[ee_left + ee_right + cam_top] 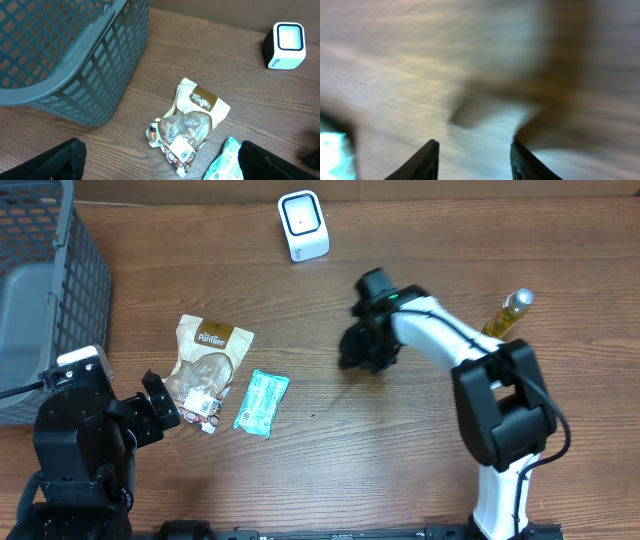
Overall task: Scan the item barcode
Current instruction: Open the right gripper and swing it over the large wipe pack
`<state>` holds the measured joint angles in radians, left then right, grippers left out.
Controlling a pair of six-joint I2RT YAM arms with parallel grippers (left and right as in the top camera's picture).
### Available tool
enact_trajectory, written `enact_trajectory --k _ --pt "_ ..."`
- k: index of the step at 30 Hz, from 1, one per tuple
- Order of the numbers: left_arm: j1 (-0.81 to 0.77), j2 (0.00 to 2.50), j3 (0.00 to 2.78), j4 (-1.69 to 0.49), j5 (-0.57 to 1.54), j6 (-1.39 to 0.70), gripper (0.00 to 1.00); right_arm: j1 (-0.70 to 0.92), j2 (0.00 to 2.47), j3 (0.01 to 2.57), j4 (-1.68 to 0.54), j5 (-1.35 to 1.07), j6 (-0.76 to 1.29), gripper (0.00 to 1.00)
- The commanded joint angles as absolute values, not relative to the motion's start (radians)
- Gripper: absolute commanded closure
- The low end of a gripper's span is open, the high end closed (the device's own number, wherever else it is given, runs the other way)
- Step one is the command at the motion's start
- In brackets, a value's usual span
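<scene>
A white barcode scanner stands at the back of the wooden table. A tan snack bag lies flat at the left, with a teal packet beside it. My left gripper is open, just left of the snack bag and above the table, holding nothing. My right gripper is at mid-table, right of the teal packet. Its jaws are apart with only blurred wood between them. A teal smear at the left edge of the right wrist view is too blurred to name.
A grey mesh basket fills the far left corner. A yellow bottle lies at the right, behind the right arm.
</scene>
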<state>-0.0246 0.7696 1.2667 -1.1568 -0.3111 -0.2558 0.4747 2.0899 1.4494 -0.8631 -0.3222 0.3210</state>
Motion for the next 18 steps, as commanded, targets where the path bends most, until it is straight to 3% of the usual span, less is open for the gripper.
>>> enact_trajectory --k 1,18 --pt "-0.019 0.766 1.272 -1.156 -0.322 -0.258 0.00 0.548 2.086 1.439 -0.840 -0.368 0.360 0.50" --pt "-0.019 0.766 1.272 -1.156 -0.322 -0.258 0.00 0.684 2.087 1.439 -0.667 -0.369 0.435 0.30"
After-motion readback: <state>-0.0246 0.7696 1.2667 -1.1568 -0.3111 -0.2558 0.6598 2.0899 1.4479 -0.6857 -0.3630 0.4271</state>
